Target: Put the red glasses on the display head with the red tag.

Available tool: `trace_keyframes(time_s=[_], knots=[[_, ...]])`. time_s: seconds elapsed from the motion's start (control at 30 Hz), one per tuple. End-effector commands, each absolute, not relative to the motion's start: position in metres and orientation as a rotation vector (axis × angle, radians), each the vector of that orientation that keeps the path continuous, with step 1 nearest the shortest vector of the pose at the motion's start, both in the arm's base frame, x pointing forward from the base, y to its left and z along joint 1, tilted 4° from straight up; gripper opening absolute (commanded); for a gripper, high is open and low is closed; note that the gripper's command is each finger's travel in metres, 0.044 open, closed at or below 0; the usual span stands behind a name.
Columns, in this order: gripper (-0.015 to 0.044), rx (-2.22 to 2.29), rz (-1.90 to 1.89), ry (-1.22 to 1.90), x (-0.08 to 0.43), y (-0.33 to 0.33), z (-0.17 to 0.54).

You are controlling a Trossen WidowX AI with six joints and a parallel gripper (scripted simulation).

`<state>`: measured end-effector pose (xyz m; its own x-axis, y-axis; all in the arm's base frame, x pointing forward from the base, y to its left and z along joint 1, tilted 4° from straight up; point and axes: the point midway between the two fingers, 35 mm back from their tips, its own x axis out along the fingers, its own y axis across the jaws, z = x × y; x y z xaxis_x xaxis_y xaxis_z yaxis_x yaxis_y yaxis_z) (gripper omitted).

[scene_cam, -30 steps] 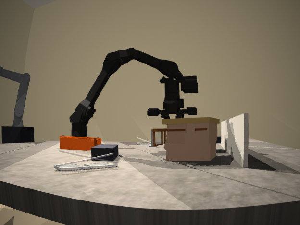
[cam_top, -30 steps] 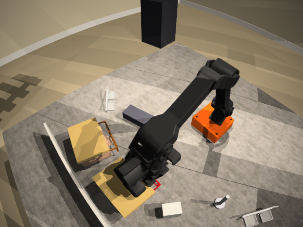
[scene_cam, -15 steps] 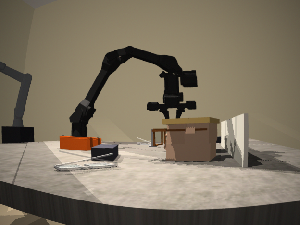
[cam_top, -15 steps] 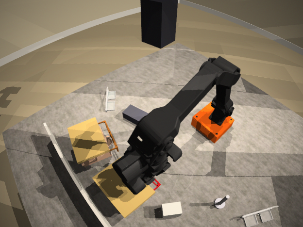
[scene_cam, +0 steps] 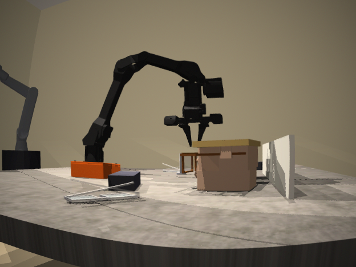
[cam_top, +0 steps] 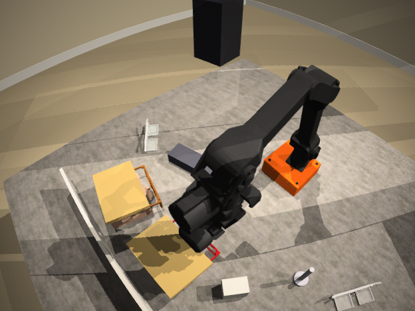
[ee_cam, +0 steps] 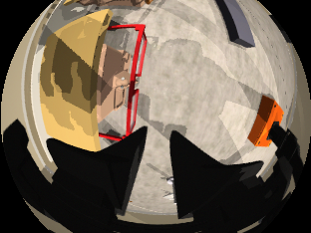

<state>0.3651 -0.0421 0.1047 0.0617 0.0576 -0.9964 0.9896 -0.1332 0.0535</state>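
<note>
The red glasses (cam_top: 215,253) (ee_cam: 132,100) are on the nearer yellow-topped head (cam_top: 167,264) (ee_cam: 70,75). Their front runs across the face, the bridge is by the nose, and a temple runs back along each side. The temple ends and ears are hidden, and no red tag shows. In the exterior view this head and the red glasses are hidden behind the other head. My gripper (scene_cam: 194,142) (ee_cam: 158,132) is partly open and empty, its tips above and clear of the glasses. The other head (cam_top: 120,191) (scene_cam: 227,175) stands upright, wearing orange-brown glasses (cam_top: 151,184) (scene_cam: 188,154).
A white upright panel (cam_top: 90,217) (scene_cam: 283,164) stands behind the heads. A dark block (cam_top: 184,156) (scene_cam: 124,181), clear glasses (cam_top: 151,144) (scene_cam: 83,197), a white box (cam_top: 235,286), a small round stand (cam_top: 300,278) and more clear glasses (cam_top: 343,300) lie around.
</note>
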Motion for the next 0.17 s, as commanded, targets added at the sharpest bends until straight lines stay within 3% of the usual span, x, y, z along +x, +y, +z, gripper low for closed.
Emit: trace_keyframes(time_s=[0.0, 0.13], knots=[[0.0107, 1.375, -1.235, 1.158, 0.352, -0.04, 0.106], [0.0107, 1.374, -1.236, 1.159, 0.341, -0.039, 0.11]])
